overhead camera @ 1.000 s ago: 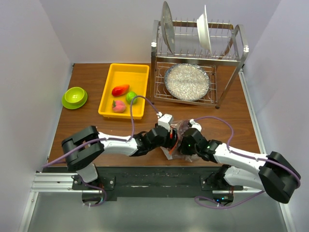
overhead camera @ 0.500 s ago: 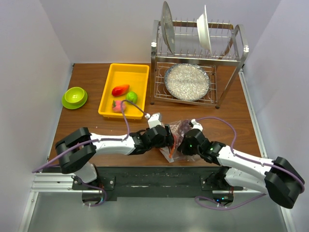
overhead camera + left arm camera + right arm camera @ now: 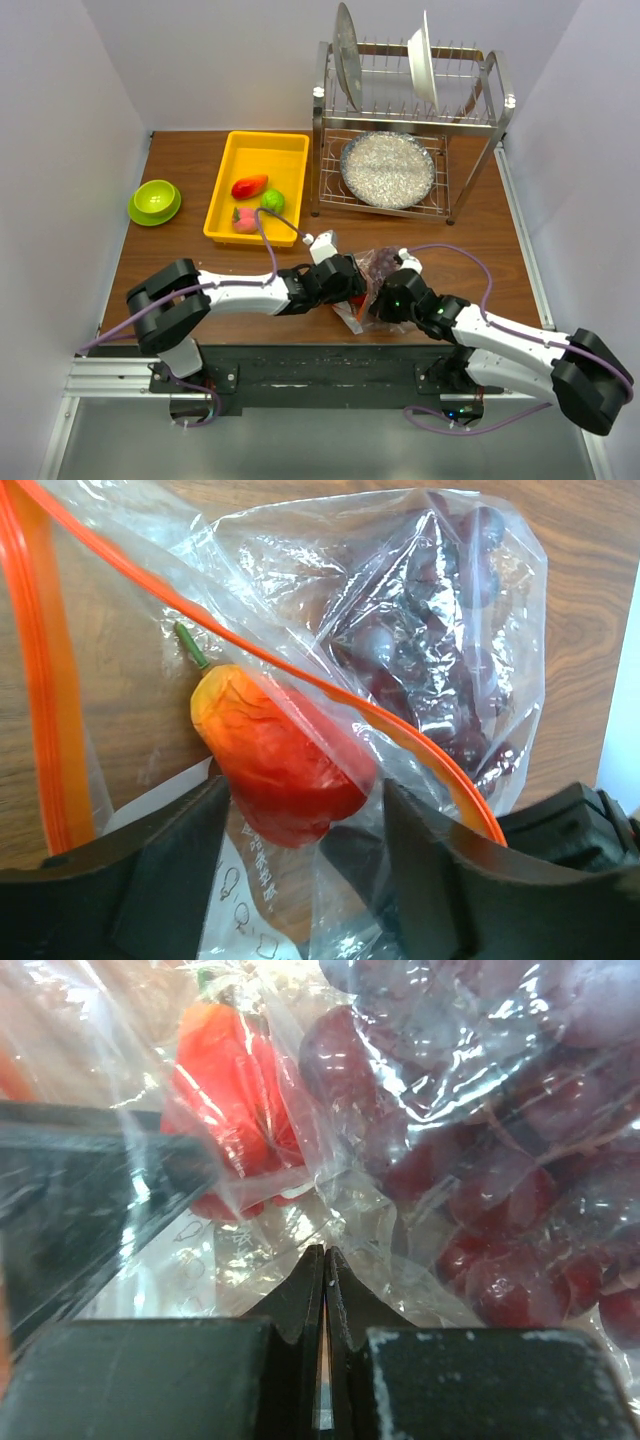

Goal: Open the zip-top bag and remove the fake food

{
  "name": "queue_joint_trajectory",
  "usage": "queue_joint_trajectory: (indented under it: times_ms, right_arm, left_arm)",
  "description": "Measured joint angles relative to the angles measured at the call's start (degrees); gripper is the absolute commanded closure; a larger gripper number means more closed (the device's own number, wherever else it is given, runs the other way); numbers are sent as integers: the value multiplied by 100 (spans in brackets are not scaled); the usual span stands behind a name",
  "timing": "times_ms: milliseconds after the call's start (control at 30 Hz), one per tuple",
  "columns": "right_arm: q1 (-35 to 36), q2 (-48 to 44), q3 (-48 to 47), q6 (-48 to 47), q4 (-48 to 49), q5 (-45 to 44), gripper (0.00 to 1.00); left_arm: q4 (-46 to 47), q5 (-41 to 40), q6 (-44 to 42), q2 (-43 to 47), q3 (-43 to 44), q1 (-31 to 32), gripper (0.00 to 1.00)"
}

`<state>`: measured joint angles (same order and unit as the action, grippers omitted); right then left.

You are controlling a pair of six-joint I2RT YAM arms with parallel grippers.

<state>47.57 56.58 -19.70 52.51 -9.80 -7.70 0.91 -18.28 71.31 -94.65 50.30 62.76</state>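
Bottom centre of frame: zip-top bag [image 3: 372, 262] unzipped, right gripper [image 3: 323, 1265] clamping its film, my left gripper [image 3: 305, 815] spread around pepper [image 3: 280, 765], grapes [image 3: 440, 640] still inside.

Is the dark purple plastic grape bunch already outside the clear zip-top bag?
No, the grape bunch lies inside the zip-top bag, under its crinkled plastic.
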Motion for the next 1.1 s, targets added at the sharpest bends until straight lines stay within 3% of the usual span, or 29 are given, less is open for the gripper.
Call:
queue_joint_trajectory:
  times_ms: [200,533,633,767,867,1100]
  right_arm:
    - [0,-90,13,22,0,0,98]
    - [0,-90,13,33,-35,-35,98]
    - [0,-203,13,35,-249,-118,98]
    - [0,-446,4,35,-514,-238,98]
    - [0,-490,-9,33,-660,-345,98]
    - [0,-483,-11,35,-879,-496,98]
  left_arm:
    - [-243,-7,175,-251,273,0,36]
    - [-560,-157,103,-588,649,42,29]
    - [-741,-249,-2,-699,669,44,34]
    - [-769,-345,-109,-691,638,44,53]
    - [-723,-404,-251,-632,562,66,57]
    - [-719,-450,-909,-247,184,63,58]
